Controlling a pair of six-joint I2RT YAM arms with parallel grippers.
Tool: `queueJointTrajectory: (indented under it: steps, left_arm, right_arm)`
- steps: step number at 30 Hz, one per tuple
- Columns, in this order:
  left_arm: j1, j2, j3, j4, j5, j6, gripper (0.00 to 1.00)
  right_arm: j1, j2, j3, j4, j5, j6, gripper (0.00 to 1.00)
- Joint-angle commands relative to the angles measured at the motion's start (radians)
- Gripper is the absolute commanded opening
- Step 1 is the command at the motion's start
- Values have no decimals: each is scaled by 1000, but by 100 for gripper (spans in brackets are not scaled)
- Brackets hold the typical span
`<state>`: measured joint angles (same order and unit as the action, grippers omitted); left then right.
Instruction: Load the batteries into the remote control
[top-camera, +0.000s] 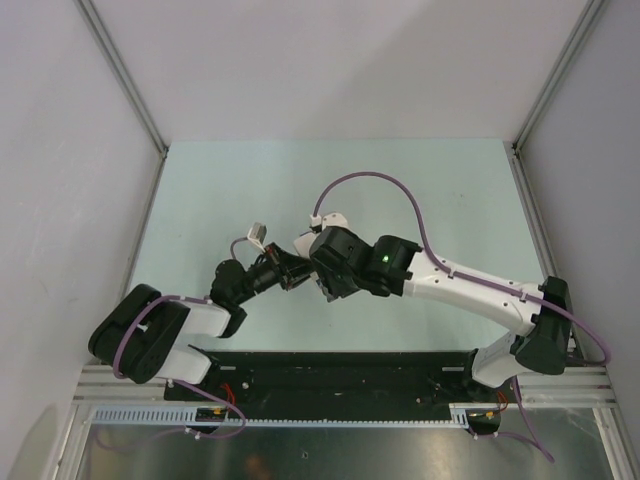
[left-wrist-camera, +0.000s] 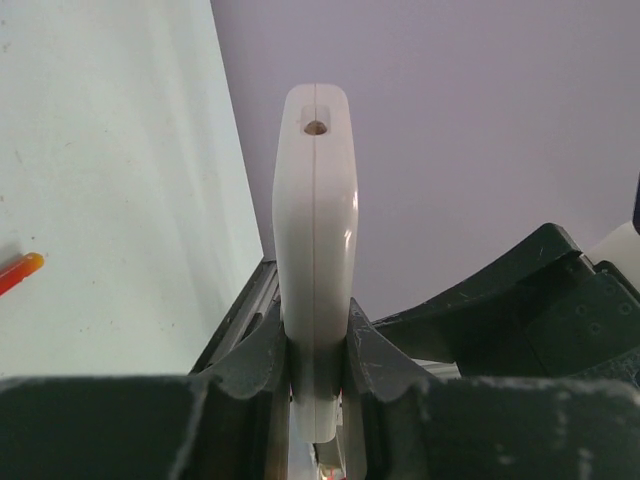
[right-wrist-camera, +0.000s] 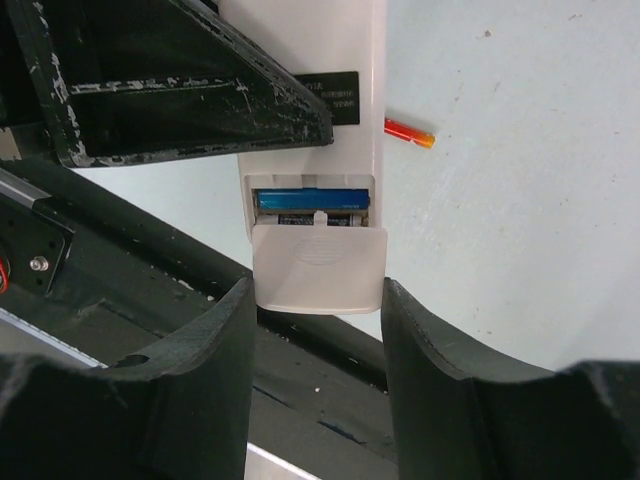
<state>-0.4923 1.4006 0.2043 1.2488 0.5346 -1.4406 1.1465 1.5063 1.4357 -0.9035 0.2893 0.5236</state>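
Left gripper (left-wrist-camera: 318, 345): jaws closed tight on the remote control (left-wrist-camera: 315, 230), gripping it by its two flat faces. The remote is held off the bench, seen edge-on in the left wrist view, with its white seam and a small hole at the far end.

Right gripper (right-wrist-camera: 318, 300): jaws about half apart, fingertips (right-wrist-camera: 235, 310) pressed against the two sides of the white cover (right-wrist-camera: 318, 265). The cover sits at the near end of the remote's white back (right-wrist-camera: 300, 40), just short of the open battery bay, not closed over it.

Bay contents: a blue battery (right-wrist-camera: 310, 198) lies crosswise, and a second, darker battery (right-wrist-camera: 300, 217) lies beside it, partly hidden by the cover's edge.

A black label (right-wrist-camera: 335, 97) is on the remote's back beyond the bay, and the left gripper's dark finger crosses over it.

One orange-red battery (right-wrist-camera: 410, 132) lies loose on the pale bench (right-wrist-camera: 520, 220), near the remote but apart from it.

Top view: both arms meet over the middle of the bench.
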Motion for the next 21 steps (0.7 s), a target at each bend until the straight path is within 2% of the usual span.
queueJointTrajectory:
  steps: [1, 21]
  left_arm:
    - [-9, -6, -5, 110, 11, -26, 0]
    - [-17, 0, -39, 113, 19, -75, 0]
  right_arm:
    - [9, 23, 72, -18, 10, 9, 0]
    - [22, 111, 155, -118, 53, -56, 0]
